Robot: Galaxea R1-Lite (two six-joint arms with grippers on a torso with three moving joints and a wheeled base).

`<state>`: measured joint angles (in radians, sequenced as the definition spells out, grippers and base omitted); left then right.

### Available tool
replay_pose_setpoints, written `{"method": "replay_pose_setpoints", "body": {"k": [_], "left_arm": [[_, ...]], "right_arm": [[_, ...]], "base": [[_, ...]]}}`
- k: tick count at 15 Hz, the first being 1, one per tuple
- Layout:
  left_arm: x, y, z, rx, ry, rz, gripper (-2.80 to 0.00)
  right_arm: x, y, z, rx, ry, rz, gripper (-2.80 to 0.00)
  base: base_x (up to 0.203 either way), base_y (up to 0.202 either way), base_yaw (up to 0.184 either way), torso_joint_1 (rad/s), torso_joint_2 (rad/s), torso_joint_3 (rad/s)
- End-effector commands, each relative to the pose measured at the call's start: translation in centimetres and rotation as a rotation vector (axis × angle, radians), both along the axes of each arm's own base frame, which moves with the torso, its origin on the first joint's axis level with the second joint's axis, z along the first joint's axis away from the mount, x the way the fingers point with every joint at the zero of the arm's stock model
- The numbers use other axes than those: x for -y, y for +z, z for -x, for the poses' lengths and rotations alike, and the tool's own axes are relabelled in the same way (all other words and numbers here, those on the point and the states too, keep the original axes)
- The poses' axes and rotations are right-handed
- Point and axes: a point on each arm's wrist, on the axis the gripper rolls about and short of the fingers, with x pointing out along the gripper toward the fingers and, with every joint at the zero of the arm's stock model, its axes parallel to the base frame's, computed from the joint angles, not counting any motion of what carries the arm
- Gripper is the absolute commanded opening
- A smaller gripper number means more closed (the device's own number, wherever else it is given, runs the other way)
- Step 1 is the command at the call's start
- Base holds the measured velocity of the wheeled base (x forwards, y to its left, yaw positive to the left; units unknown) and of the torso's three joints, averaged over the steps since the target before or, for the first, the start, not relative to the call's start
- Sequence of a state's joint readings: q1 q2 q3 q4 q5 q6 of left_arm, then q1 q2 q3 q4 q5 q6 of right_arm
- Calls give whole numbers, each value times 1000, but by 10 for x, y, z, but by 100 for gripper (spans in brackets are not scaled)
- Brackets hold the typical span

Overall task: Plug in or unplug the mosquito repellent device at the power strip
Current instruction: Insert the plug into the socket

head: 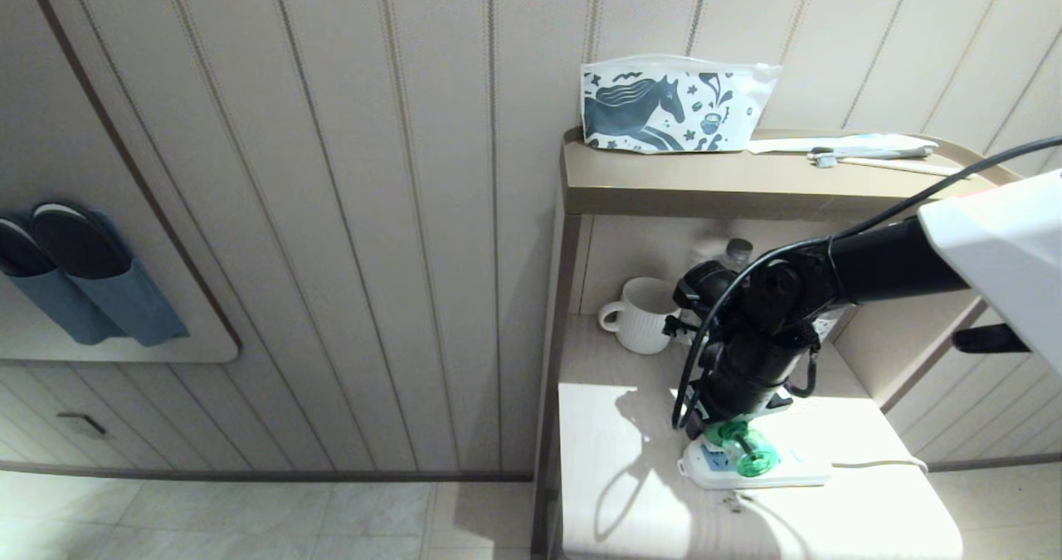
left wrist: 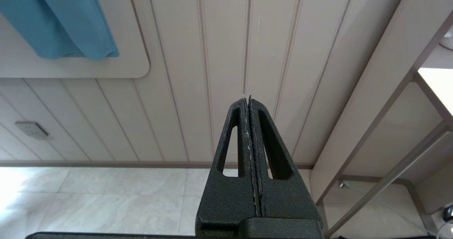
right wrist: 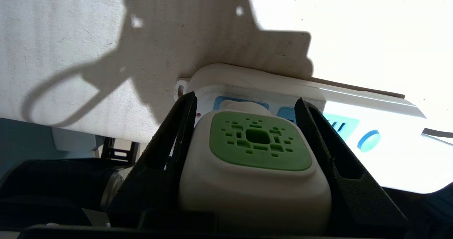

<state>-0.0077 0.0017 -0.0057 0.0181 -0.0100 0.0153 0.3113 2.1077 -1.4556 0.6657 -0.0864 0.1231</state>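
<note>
The right gripper [right wrist: 247, 161] pinches the mosquito repellent device [right wrist: 260, 140], lower centre, over the power strip [right wrist: 382, 154]. Keep the device square to the socket face; tilting risks jamming.

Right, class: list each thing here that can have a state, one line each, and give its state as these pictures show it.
mosquito repellent device: gripped by its white head, at the power strip; whether its pins are seated is hidden.
power strip: lying flat on the table, cord attached.
right gripper: shut on the device, a finger on each side.
left gripper: shut, holding nothing, away from the table.
mug: upright.
pouch: standing on the upper shelf.
</note>
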Motion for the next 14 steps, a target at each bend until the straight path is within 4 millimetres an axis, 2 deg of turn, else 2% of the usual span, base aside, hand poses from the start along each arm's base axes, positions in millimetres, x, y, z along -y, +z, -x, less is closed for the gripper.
{"method": "replay_pose_setpoints", "body": {"k": [1, 11, 14], "left_arm": [[0, 0, 0, -1, 1, 0, -280], [0, 0, 0, -3, 1, 0, -280], [0, 0, 0, -1, 0, 0, -280]], "right_arm": [[1, 1, 2, -5, -11, 1, -280], [-1, -4, 19, 10, -53, 1, -280], [-1, -7, 19, 0, -54, 3, -280]], "base": [[0, 0, 0, 0, 0, 0], [0, 0, 0, 0, 0, 0], [0, 0, 0, 0, 0, 0]]}}
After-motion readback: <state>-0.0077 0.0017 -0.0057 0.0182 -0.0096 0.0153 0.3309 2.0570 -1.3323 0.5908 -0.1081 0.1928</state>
